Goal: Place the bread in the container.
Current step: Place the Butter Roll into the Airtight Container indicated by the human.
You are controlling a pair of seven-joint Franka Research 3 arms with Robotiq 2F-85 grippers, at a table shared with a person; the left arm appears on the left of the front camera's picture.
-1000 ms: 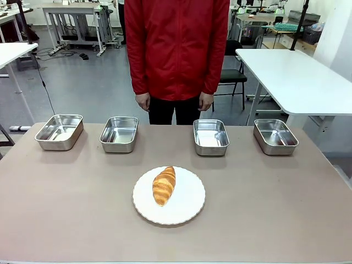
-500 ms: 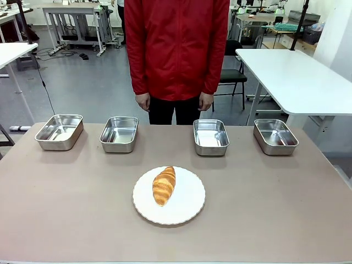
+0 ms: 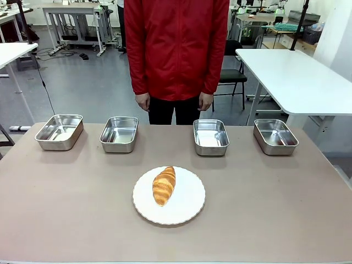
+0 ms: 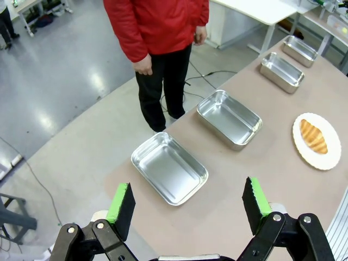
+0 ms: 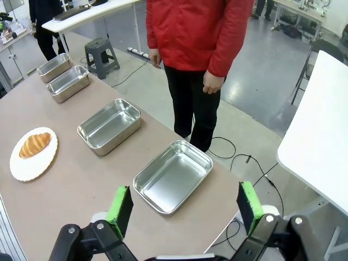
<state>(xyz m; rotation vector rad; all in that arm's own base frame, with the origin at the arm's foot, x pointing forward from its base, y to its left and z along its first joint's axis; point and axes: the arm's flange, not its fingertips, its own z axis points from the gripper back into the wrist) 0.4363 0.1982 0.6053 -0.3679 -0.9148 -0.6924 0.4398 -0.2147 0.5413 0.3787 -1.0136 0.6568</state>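
With the bread (image 3: 164,185) lying on the plate (image 3: 190,208) and the left gripper (image 4: 187,186) and right gripper (image 5: 184,189) both spread empty, we judged a gentle crosswise pinch at its middle best, then a lift toward a pan (image 3: 210,150).

Bread (image 3: 164,185) on a plate (image 3: 187,208), four empty steel pans (image 3: 210,136) in a row.
The bread, a golden-brown roll with darker ridges, lies flat on the white plate, well off to one side of each pincer. The left end pan (image 4: 169,168) sits just ahead of the left pincer (image 4: 187,202), whose fingers are spread wide. The right end pan (image 5: 173,175) sits just ahead of the right pincer (image 5: 185,209), likewise spread. All four pans are shallow, shiny, upright.
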